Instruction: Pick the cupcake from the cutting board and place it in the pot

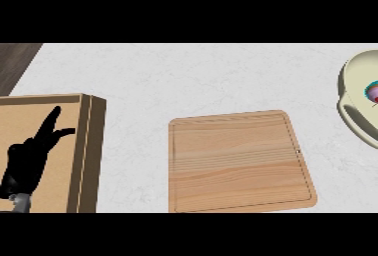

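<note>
Your cupcake point(375, 93) already sits inside the pot point(353, 80) at the right edge, the cutting board point(240, 161) lies bare, your left hand point(29, 155) rests open, and the right hand is unseen.

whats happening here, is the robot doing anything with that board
Nothing is being handled right now. The light wooden cutting board lies bare on the white counter. A pink-topped cupcake already sits inside the cream-coloured pot at the right edge. The black left hand rests open, fingers up, over a wooden box at the left. The right hand is out of view.
</note>
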`<action>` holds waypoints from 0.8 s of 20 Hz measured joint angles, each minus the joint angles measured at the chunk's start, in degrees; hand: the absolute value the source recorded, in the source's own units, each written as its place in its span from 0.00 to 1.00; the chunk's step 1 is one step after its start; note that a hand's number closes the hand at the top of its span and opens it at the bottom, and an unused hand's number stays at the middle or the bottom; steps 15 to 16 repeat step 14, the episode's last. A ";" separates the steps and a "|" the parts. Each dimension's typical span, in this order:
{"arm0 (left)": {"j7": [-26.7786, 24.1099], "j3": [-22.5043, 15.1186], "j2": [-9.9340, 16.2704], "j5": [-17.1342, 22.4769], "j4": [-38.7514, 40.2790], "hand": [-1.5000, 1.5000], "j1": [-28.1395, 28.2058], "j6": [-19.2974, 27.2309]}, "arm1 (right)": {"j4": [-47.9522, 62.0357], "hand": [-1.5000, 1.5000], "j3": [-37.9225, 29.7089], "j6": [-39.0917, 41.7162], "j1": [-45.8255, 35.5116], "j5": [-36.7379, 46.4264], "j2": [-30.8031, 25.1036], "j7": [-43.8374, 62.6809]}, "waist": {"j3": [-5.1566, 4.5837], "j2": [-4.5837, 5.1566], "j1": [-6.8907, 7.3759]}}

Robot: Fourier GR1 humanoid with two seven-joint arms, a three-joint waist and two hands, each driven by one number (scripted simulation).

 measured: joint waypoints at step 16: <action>0.82 1.69 -0.04 0.05 -0.29 0.50 2.22 -0.39 | 0.81 0.00 -10.35 13.01 5.83 -12.97 -3.38 -10.35 | -0.19 -1.28 -2.33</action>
